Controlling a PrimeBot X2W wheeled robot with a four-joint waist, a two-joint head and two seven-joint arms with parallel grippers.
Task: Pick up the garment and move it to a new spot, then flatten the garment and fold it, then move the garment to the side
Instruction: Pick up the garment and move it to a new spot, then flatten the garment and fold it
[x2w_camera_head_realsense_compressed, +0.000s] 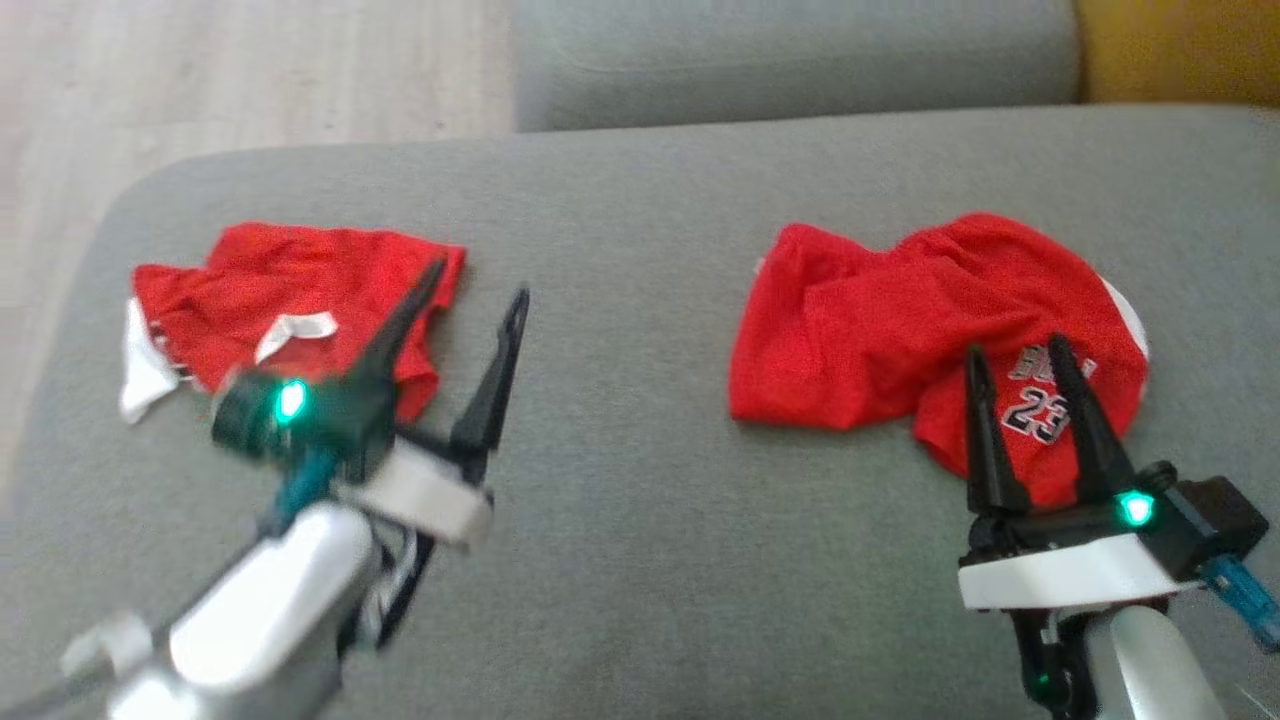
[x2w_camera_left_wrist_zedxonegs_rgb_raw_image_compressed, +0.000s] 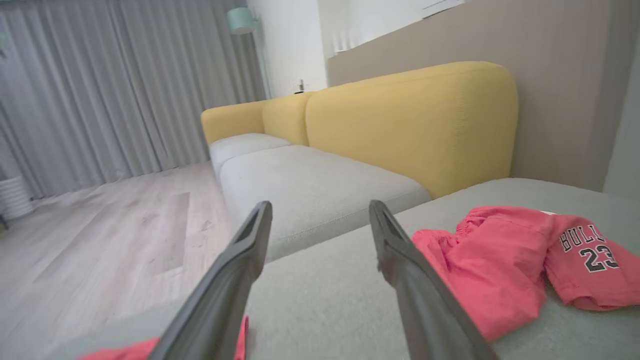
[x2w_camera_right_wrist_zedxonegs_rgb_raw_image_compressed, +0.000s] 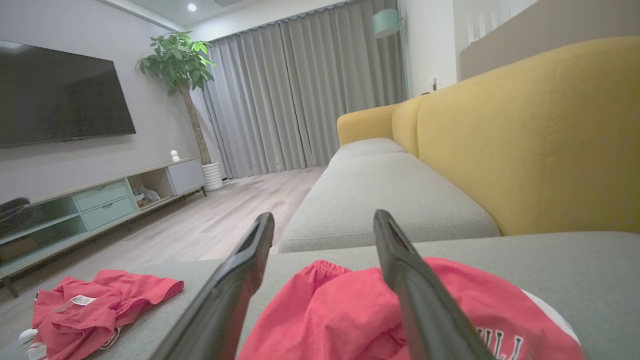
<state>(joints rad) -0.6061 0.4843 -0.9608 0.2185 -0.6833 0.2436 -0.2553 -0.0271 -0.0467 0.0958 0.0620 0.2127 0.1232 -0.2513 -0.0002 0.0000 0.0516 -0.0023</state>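
We see our left fingers (x2w_camera_head_realsense_compressed: 495, 380) spread and empty, over the near edge of the crumpled red garment (x2w_camera_head_realsense_compressed: 290, 280) on the left of the grey sofa cushion (x2w_camera_head_realsense_compressed: 640, 520). Our right fingers (x2w_camera_head_realsense_compressed: 988, 440) are also spread and empty, over the red number-23 garment (x2w_camera_head_realsense_compressed: 860, 330), well apart on the right

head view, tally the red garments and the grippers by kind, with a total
red garments: 2 (left garment, right garment)
grippers: 2 (left gripper, right gripper), both open
total: 4
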